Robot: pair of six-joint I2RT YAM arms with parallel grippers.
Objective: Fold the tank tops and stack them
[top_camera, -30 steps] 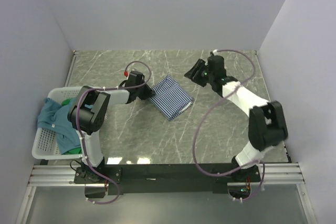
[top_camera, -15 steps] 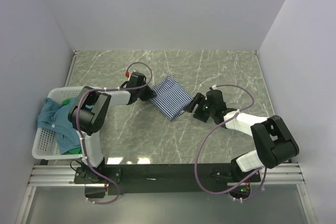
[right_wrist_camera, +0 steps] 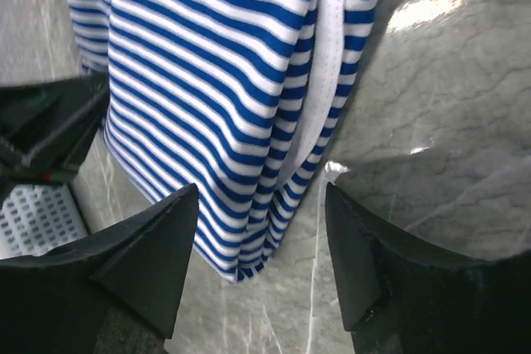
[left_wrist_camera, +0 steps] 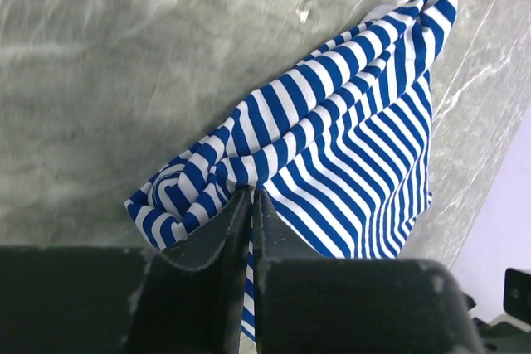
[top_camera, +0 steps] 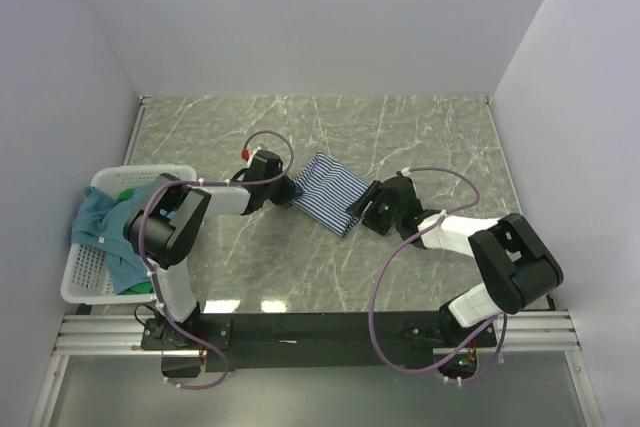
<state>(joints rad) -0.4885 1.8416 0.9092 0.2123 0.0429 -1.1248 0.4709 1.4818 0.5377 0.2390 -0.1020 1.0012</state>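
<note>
The left gripper is pinched tight on a corner of the folded navy-and-white striped fabric tank top, which lies mid-way across the grey marble tabletop. The right gripper is spread wide over the opposite edge.

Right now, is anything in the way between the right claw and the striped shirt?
Nothing visible. The open right gripper sits at the striped tank top's edge, over bare table; the left gripper pinches its opposite side.
</note>
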